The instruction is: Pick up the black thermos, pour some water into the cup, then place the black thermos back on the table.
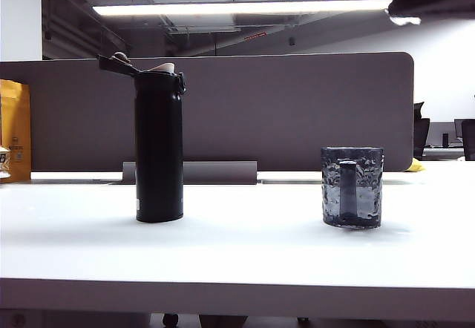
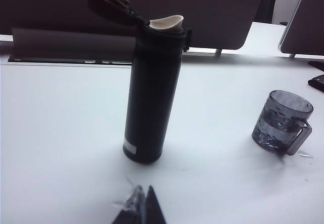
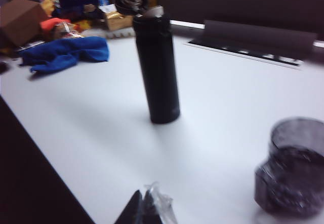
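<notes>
Here, the black thermos (image 1: 159, 146) stands upright on the left part of the white table (image 1: 245, 254), its hinged flip lid (image 1: 117, 62) thrown open and the pale spout (image 1: 165, 67) exposed. The cup (image 1: 352, 187), a dark dimpled glass mug, sits upright well to the right of it, apart from the bottle, its straight handle (image 1: 347, 189) turned toward the near edge. A grey-brown partition panel (image 1: 297, 105) runs along the far side of the table.

The left gripper (image 2: 143, 208) shows only as clenched dark fingertips in the left wrist view, on the near side of the thermos (image 2: 153, 89) and clear of it, holding nothing; the cup (image 2: 281, 122) lies off to the right. The right gripper (image 3: 144, 207) is likewise pressed shut and empty, hovering over bare tabletop, with the thermos (image 3: 157, 64) farther off and the blurred cup (image 3: 291, 168) nearer. A blue cloth (image 3: 66, 52) lies at the table's far left among cluttered boxes. Only the right gripper can be made out in the exterior view, as a dark shape at the top right.
</notes>
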`<state>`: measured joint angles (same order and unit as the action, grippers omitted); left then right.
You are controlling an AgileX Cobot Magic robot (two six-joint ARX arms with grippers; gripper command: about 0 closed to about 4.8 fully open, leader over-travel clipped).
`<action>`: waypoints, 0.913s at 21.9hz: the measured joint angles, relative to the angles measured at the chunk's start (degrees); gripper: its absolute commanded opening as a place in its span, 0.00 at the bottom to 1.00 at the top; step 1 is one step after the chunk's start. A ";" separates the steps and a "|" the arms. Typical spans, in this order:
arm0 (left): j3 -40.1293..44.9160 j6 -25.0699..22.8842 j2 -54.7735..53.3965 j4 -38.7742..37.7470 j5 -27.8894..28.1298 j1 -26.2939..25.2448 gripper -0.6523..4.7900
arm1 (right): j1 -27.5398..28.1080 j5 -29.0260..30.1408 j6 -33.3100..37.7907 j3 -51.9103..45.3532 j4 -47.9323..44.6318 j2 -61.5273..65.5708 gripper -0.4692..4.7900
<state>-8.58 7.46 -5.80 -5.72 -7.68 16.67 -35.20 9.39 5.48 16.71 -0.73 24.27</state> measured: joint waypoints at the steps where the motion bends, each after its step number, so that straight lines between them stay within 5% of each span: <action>1: 0.24 0.02 0.98 -0.85 0.02 0.00 0.11 | 0.00 -0.39 0.04 -1.27 -0.07 -0.94 0.07; 7: 3.21 0.04 4.28 -6.51 0.04 0.00 0.11 | 0.00 -0.50 0.79 -6.49 0.42 -2.75 0.07; 20: 7.82 0.04 4.68 -3.76 2.54 -0.02 0.11 | -0.11 0.68 2.51 -16.24 1.68 -13.75 0.07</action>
<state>-0.75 7.51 -1.13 -9.48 -5.15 16.64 -35.31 10.07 7.99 0.47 0.95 10.52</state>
